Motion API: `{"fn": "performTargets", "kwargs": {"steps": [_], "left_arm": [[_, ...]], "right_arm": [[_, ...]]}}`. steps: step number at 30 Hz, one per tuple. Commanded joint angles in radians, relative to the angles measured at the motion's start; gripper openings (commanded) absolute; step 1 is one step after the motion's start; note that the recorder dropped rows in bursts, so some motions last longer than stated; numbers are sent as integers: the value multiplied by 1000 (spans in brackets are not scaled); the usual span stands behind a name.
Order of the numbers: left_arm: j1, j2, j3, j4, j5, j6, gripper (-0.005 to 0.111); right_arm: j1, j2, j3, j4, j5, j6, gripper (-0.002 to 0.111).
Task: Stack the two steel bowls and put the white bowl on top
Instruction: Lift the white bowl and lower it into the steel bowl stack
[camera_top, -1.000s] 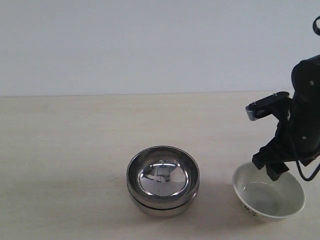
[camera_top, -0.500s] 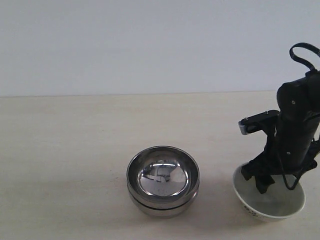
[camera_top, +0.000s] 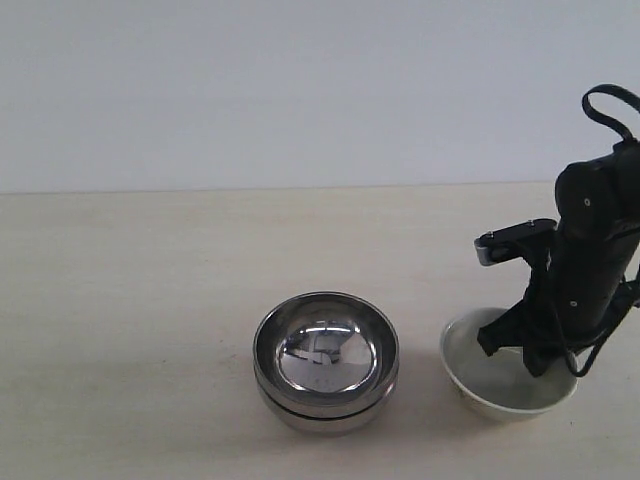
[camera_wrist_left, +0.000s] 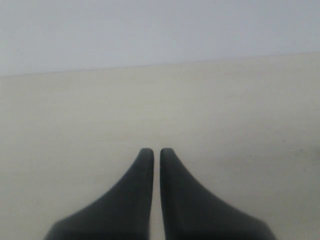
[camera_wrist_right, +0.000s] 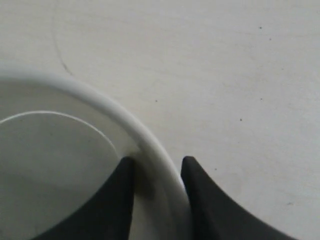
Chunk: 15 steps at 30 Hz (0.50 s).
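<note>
Near front edge of counter (camera_top: 130, 300), about mid-width: steel bowls (camera_top: 326, 360) sit nested, one inside the other, upright, with the seam between the two rims visible around the side. The upper bowl's inside is mirror-bright and holds nothing. Beside them toward the front right corner, apart from the stack with a gap of bare counter between: white bowl (camera_top: 490, 395), mouth up. Cannot tell whether its base rests on the counter or is just clear of it. The right gripper (camera_top: 525, 350) comes down onto the bowl's right-hand side. The right wrist view shows one finger inside the bowl and the other outside, the white rim running between them and a gap left between the inside finger and the wall, so the jaws are still closing on the wall of the white bowl. The left gripper (camera_wrist_left: 156, 151) does not appear in the exterior view. Its wrist view shows the two fingers drawn together with only a thin slit between, gripping nothing, over bare counter. Beyond: back edge of counter, then plain pale wall (camera_top: 300, 90).
</note>
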Motion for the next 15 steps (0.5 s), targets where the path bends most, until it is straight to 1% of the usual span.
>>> {"fn": "performTargets", "kwargs": {"steps": [1, 6, 13, 14, 15], "left_arm": [[1, -3, 4, 2, 2, -8, 4], [1, -3, 4, 2, 2, -8, 4], [1, -3, 4, 2, 2, -8, 4], [1, -3, 4, 2, 2, -8, 4], [1, -3, 4, 2, 2, -8, 4]], "right_arm": [[-3, -63, 6, -5, -26, -8, 0], [-3, -176, 6, 38, -34, -29, 0], [-3, -259, 6, 181, -58, -137, 0], [-3, -273, 6, 221, -63, -159, 0], [-3, -297, 6, 294, -66, -221, 0]]}}
